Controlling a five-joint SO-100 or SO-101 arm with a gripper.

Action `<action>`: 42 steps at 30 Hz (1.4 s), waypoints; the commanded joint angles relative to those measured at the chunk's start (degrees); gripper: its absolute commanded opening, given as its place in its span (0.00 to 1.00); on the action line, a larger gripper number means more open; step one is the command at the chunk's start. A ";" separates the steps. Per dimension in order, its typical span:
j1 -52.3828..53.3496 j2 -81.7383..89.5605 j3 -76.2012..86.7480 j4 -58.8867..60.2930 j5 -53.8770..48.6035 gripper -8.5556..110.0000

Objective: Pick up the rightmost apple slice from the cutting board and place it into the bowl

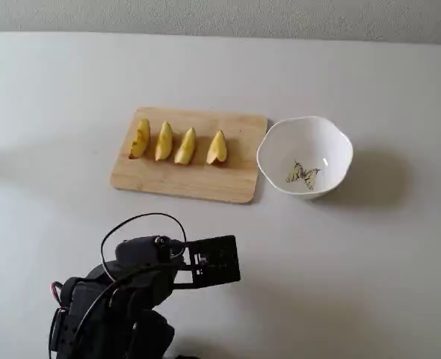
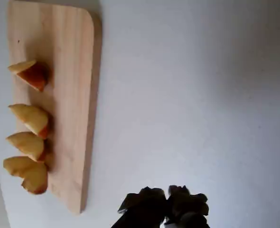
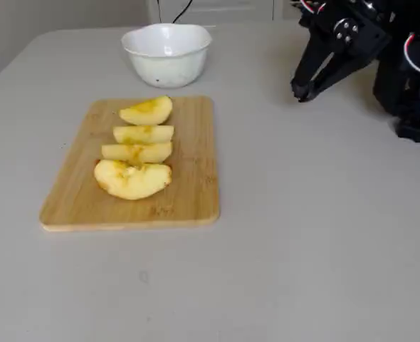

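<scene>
**Nothing moved yet: four slices on the board, bowl empty**

The pale grey worktop (image 1: 370, 284) carries everything, and most of it lies bare. The arm sits folded at the near edge in a fixed view, well apart from the fruit, so the whole task looks to be ahead: approach, grasp, lift, carry and release are all left to do.

The cutting board (image 1: 179, 183) lies flat near the middle of the worktop, with the bowl (image 1: 338, 146) just beside its right end in that view. The bowl holds only its printed butterfly; no fruit is inside, which I take to mean no placement has happened.

Four slices stand in a row on the board. The rightmost apple slice (image 1: 217, 148) is the one nearest the bowl, untouched and apart from its neighbours. At the other end is the darker slice (image 1: 139, 138), which shows brown marks.

The end effector (image 3: 308, 89) hangs above bare worktop, off to the side of the board and clear of every slice. In the wrist view its dark fingertips (image 2: 144, 202) appear drawn together with nothing between them, though the picture is dim there. Judging by this, the next step calls for opening and reaching across to the far end of the row.
</scene>
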 commanded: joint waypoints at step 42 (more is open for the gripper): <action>2.81 -47.11 -34.72 -18.90 -64.60 0.34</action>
